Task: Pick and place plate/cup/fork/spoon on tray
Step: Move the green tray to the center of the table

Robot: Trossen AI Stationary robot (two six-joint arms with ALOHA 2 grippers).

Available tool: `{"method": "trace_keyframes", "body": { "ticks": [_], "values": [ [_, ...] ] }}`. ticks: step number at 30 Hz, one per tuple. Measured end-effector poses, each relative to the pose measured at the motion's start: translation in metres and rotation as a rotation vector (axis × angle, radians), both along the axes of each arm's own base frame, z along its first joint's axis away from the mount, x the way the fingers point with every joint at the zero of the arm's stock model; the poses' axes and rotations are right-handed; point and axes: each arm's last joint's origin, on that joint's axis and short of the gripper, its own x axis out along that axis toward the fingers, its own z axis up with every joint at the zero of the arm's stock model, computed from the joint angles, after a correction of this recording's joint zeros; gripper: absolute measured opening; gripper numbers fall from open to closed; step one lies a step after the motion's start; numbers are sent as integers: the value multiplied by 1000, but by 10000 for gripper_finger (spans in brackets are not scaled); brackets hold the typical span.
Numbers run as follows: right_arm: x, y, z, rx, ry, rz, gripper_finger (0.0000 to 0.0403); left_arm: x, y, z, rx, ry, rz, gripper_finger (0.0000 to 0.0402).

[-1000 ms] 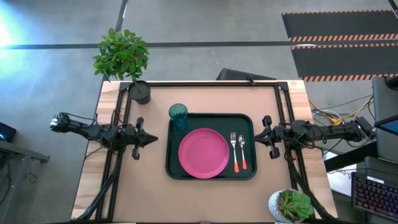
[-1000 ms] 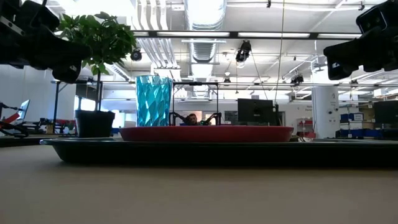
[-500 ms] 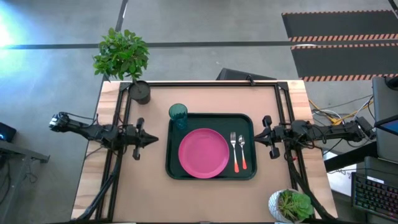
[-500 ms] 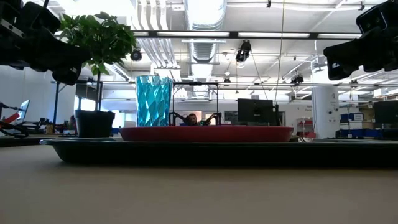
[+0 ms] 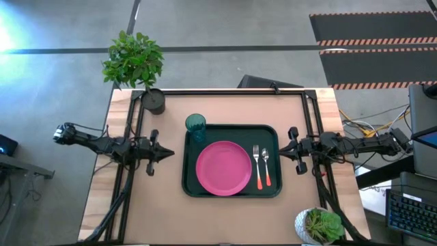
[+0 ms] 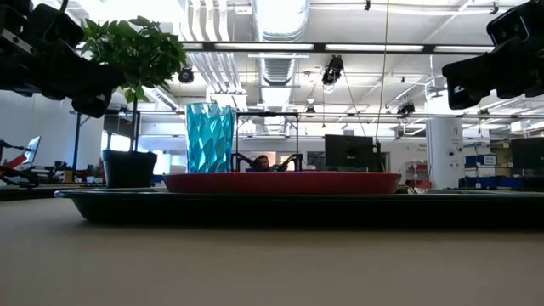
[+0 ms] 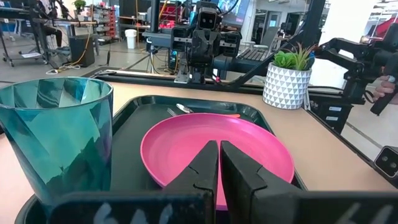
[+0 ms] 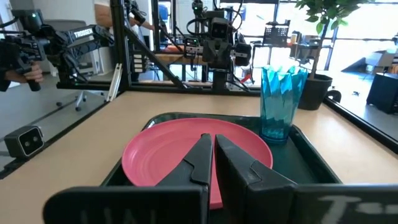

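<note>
Nothing has shifted over the last second: plate [image 5: 224, 167], cup [image 5: 195, 124], fork [image 5: 257, 168] and spoon [image 5: 265, 166] all sit on the tray [image 5: 232, 193], left gripper [image 5: 166, 154] and right gripper [image 5: 285, 147] parked either side above the desk [image 5: 157, 212], jaws clenched empty, so I judge the task done.

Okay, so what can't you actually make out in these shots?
- Low view: the fork and spoon are hidden behind the tray rim and the plate.
- Right wrist view: fork and spoon are hidden behind the right gripper.
- Left wrist view: the cup base is cut off behind the left gripper.
</note>
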Motion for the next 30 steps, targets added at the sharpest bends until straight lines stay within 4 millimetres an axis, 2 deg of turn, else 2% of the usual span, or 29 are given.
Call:
{"method": "trace_keyframes", "body": {
  "ticks": [24, 30],
  "values": [
    [0, 0, 0, 1, 0, 0, 9, 2, -1, -2, 8, 28, 1, 0],
    [0, 0, 3, 74, -22, 10, 9, 2, -1, 0, 0, -1, 1, 0]
  ]
}}
